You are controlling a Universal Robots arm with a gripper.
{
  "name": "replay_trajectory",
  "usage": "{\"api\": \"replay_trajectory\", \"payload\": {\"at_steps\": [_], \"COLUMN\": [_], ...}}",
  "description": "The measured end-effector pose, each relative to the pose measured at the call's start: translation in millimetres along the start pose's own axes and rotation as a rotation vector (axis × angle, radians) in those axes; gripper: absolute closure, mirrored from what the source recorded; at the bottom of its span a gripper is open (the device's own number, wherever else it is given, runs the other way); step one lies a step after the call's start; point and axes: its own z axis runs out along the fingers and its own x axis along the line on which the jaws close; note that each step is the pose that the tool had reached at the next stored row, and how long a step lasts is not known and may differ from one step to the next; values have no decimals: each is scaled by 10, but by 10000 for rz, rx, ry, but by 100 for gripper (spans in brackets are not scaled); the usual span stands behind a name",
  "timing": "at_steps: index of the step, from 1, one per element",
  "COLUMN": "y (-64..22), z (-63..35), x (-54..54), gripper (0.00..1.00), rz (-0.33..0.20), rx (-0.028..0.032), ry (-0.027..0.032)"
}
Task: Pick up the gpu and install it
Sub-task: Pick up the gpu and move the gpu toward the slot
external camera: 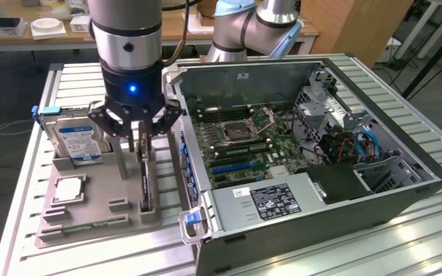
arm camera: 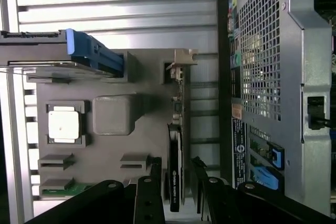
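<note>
The black multi-link gripper (external camera: 138, 145) hangs straight down from the arm over the grey moulded parts tray (external camera: 90, 221), with its jaws partly open. Its two dark fingers (arm camera: 156, 170) stand one on each side of the gpu (external camera: 145, 184), a thin flat black circuit card that stands on its long edge in a slot of the tray. In the wrist view the card (arm camera: 175, 150) is seen edge-on, with a white-lettered label near the fingers. A narrow strip of grey tray shows between the card and each finger, so the gripper (arm camera: 176, 162) straddles the card without clamping it. The gpu sits in its slot on the side of the tray nearest the open black computer case (external camera: 405, 172), and nothing is held.

In the same tray, a silver hard drive with a blue-white label (external camera: 79, 141) stands toward the exterior view's left, beside the gripper. A square silver processor chip (external camera: 67, 190) lies flat in its recess. A narrow green memory stick (arm camera: 63, 188) lies along the tray's edge. The tray rests on a slatted metal table (external camera: 21, 190), just beside the case, whose green motherboard (external camera: 236, 149) is exposed.
</note>
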Motion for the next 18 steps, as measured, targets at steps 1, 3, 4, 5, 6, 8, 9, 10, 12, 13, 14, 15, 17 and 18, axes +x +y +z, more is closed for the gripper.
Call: {"api": "replay_trajectory", "payload": {"at_steps": [1, 3, 4, 5, 6, 8, 9, 10, 12, 13, 14, 15, 17, 18], "y": [-3, -12, -17, -22, -27, -38, -45, -52, -65, -70, -75, -78, -81, -81], "z": [14, 44, 57, 71, 84, 112, 126, 140, 170, 185, 201, 218, 256, 274], "x": [-1, -4, -5, -5, -6, -8, -9, -10, -12, -13, -13, -14, -16, -18], "gripper": [64, 64, 64, 64, 64, 64, 64, 64, 64, 64, 64, 64, 64, 64], "rz": [-1, -3, -3, -3, -2, -3, -3, -3, -4, -5, -4, -4, -3, -5], "rx": [0, -1, -1, -1, -1, -1, -1, -1, -2, -2, -2, -3, -3, -3], "ry": [-7, -18, -22, -24, -28, -32, -33, -36, -42, -44, -46, -49, -51, -51]}}
